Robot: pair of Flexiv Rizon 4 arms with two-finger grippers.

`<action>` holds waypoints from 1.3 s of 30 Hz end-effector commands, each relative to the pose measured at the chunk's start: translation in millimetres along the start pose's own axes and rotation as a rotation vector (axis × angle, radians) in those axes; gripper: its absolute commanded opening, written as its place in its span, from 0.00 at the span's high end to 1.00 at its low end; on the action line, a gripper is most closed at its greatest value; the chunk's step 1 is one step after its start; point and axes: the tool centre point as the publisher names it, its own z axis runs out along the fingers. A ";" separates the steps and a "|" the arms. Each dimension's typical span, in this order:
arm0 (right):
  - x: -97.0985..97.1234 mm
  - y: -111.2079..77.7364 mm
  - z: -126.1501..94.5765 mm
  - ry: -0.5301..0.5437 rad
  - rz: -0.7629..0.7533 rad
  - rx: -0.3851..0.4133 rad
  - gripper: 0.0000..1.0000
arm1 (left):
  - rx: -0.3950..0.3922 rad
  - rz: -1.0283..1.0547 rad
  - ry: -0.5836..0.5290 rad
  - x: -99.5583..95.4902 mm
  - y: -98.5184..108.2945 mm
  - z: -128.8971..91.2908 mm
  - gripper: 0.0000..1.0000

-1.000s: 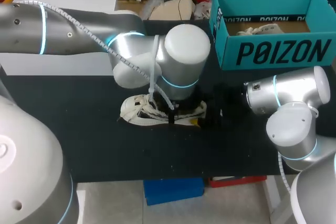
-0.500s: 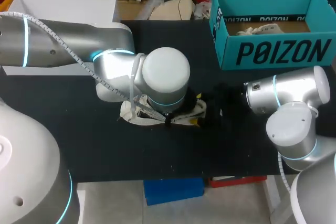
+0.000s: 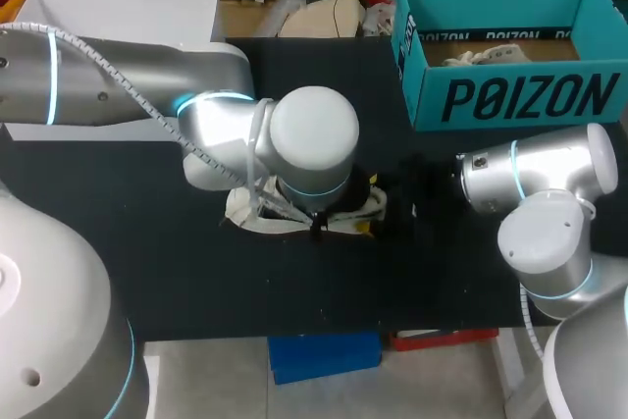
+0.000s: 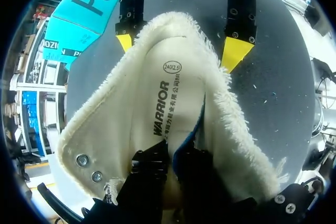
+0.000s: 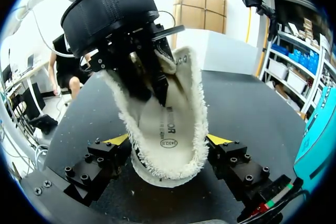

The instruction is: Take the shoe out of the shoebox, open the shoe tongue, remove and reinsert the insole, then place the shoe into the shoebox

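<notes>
A cream, fleece-lined shoe (image 3: 245, 213) lies on the black table, mostly hidden under my left wrist in the head view. Its printed insole (image 4: 157, 98) shows inside. My left gripper (image 4: 174, 157) reaches down into the shoe (image 5: 173, 124) and is shut on the insole's raised, blue-backed edge. From the right wrist view the left gripper (image 5: 157, 85) comes in from above. My right gripper (image 5: 167, 140) has its yellow fingertips (image 4: 234, 53) pressed against both sides of the heel. The teal shoebox (image 3: 520, 95) stands open at the back right.
A white box (image 3: 118, 7) stands at the back left by the left arm. Something pale (image 3: 491, 51) lies inside the shoebox. Bare black table (image 3: 147, 272) stretches in front of and to the left of the shoe.
My left wrist has shifted left and toward the front over the shoe, then held there. The shoe and the right arm have stayed put.
</notes>
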 end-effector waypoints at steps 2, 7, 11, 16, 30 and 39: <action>0.1 -1.1 1.7 -0.001 0.001 0.003 1.00 | 0.016 0.002 0.043 -3.2 -1.5 29.0 1.00; 0.1 -1.1 1.7 -0.001 0.001 0.003 1.00 | 0.047 -0.008 0.076 -6.5 1.4 12.2 1.00; 0.1 -1.1 1.7 -0.001 0.001 0.003 1.00 | 0.079 -0.014 0.075 -9.1 2.0 -3.4 1.00; 0.1 -1.1 1.7 -0.001 0.001 0.003 1.00 | 0.128 -0.035 0.088 -13.8 2.6 -20.4 1.00; 0.1 -1.1 1.7 -0.001 0.001 0.003 1.00 | 0.234 -0.022 0.159 -9.8 -7.1 -36.6 1.00; 0.1 -1.1 1.7 -0.001 0.001 0.003 1.00 | 0.296 0.081 0.201 -2.8 -22.9 -21.2 0.89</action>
